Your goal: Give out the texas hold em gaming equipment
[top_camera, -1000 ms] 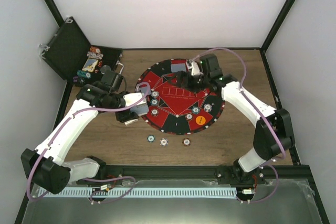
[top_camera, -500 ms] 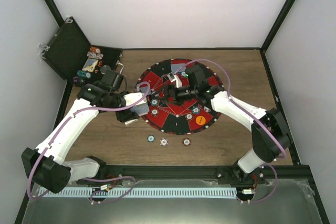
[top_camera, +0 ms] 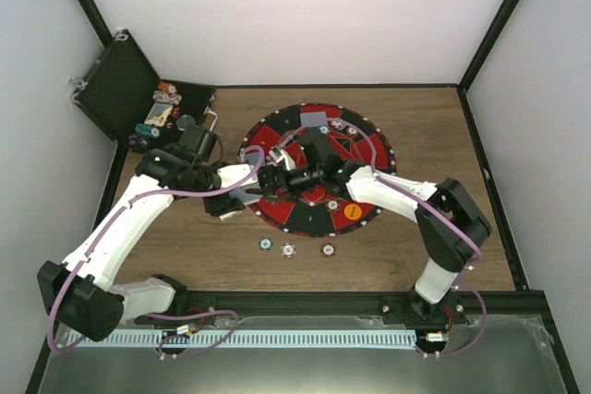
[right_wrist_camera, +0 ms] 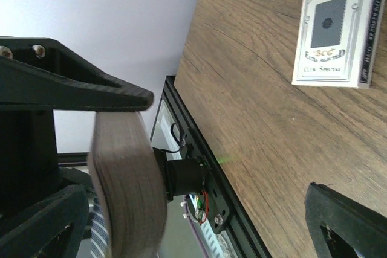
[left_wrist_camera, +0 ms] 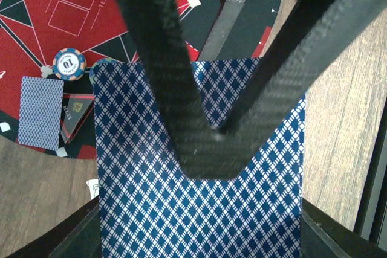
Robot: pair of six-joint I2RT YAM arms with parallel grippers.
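Observation:
My left gripper [top_camera: 242, 193] is shut on a deck of playing cards [left_wrist_camera: 199, 209] with blue diamond-patterned backs, held at the left edge of the round red-and-black mat [top_camera: 309, 220]. In the left wrist view its fingers [left_wrist_camera: 208, 149] grip the deck by its sides. My right gripper [top_camera: 273, 178] has reached left across the mat and stands open beside the deck. Its wrist view shows the deck's edge [right_wrist_camera: 127, 191] close by its left finger. A single card [left_wrist_camera: 40, 112] and a chip marked 10 [left_wrist_camera: 68, 64] lie on the mat. An orange button [top_camera: 352, 211] lies near the mat's front.
Three chips [top_camera: 289, 249] lie on the wood in front of the mat. The open black case [top_camera: 125, 89] with more chips stands at the back left. A card box [right_wrist_camera: 335, 31] lies on the table. Another card [top_camera: 314, 118] rests at the mat's far edge.
My right arm has swung left across the mat from its far side to the deck in my left gripper. The left arm has stayed still.

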